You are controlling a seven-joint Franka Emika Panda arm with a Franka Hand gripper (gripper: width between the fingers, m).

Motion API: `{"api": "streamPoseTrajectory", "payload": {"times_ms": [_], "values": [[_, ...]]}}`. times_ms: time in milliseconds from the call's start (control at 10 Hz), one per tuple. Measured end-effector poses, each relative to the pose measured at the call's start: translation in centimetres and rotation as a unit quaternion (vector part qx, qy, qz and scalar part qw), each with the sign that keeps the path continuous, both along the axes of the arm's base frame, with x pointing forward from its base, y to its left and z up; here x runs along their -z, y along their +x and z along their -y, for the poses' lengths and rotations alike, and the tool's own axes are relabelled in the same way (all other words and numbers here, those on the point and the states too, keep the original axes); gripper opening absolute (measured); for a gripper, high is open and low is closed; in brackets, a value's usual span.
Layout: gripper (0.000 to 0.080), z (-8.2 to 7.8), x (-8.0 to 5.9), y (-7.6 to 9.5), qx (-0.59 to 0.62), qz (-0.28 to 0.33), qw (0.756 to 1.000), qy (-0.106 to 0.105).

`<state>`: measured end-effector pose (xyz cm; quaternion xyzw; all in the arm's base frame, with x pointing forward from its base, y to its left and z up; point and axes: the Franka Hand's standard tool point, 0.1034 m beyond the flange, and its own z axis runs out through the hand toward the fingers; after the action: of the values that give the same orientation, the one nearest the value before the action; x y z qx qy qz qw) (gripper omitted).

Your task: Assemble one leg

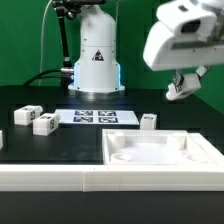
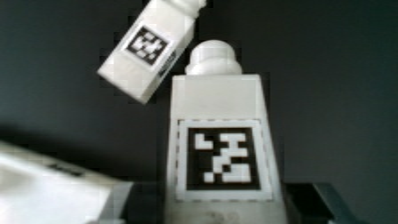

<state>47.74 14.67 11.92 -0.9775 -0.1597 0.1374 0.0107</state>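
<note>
My gripper (image 1: pixel 184 82) hangs high on the exterior view's right, shut on a white leg (image 1: pixel 176 93) and holding it well above the table. In the wrist view the held leg (image 2: pixel 221 120) stands between my fingers (image 2: pixel 331 200), showing a black-and-white tag and a round peg at its far end. My gripper (image 2: pixel 222 206) grips its near end. A second leg (image 2: pixel 150 46) lies on the dark table beyond it. In the exterior view four loose legs lie on the table: three on the left (image 1: pixel 27 115) (image 1: pixel 45 124) and one near the panel (image 1: pixel 148 121).
The large white square panel with raised rim (image 1: pixel 118 150) lies at the front right; its corner shows in the wrist view (image 2: pixel 39 186). The marker board (image 1: pixel 95 117) lies in front of the robot base (image 1: pixel 95 60). A low white wall (image 1: pixel 60 180) runs along the front.
</note>
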Motion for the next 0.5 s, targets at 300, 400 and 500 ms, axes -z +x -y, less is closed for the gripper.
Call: {"api": "streamPoseTrajectory", "payload": {"times_ms": [300,400,500], "values": [[0.0291,0.1,0.3,0.5,0.004,0.098,0.995,0.022],[0.0291,0.2,0.3,0.8,0.002,0.136,0.99,0.032],[0.0291,0.7,0.1,1.8,-0.007,0.172,0.984,0.042]]}}
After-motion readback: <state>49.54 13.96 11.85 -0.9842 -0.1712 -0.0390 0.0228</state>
